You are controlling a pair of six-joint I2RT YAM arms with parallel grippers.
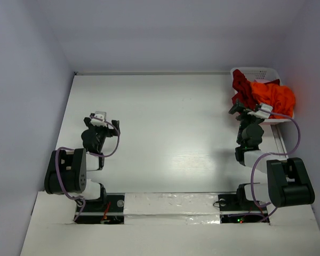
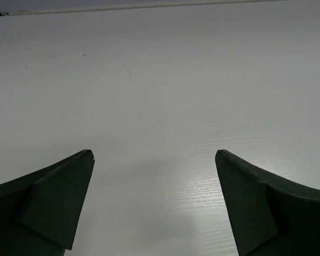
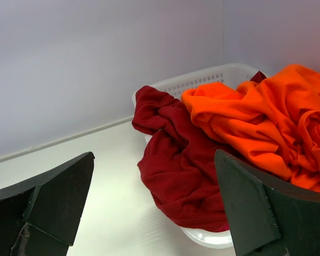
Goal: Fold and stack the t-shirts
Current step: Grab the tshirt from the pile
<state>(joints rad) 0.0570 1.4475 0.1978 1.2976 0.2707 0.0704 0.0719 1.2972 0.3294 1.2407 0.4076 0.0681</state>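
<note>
At the far right corner of the table, both shirts sit bundled in one heap, unfolded. Orange t-shirt [image 1: 276, 98] [image 3: 272, 120]: crumpled, piled high on the right side of the heap. Crimson t-shirt [image 1: 241, 88] [image 3: 173, 170]: wadded against the orange one's left side, touching it and spilling over the rim. Cannot tell whether the crimson cloth is one shirt or several.

Holder: white lattice basket [image 1: 255, 70] [image 3: 194, 81], pushed up close to the back and right walls.

Right gripper [image 1: 236, 108] [image 3: 154, 154]: fingers spread wide, nothing between them, poised just short of the basket's near-left side and facing the crimson bundle. Contact with the cloth cannot be judged from overhead.

Left gripper [image 1: 102, 121] [image 2: 154, 154]: fingers likewise spread, nothing held, low above bare table on the left, well apart from the basket.

Surface: white table [image 1: 165, 133] [image 2: 160, 80], matte, faint grain, with a soft glare patch near the middle. Pale grey-lavender walls [image 1: 32, 64] enclose it on three sides.

Other: purple cables [image 1: 297, 136] loop off each arm. A strip of shiny tape [image 1: 170, 201] runs along the near edge between the two bases.
</note>
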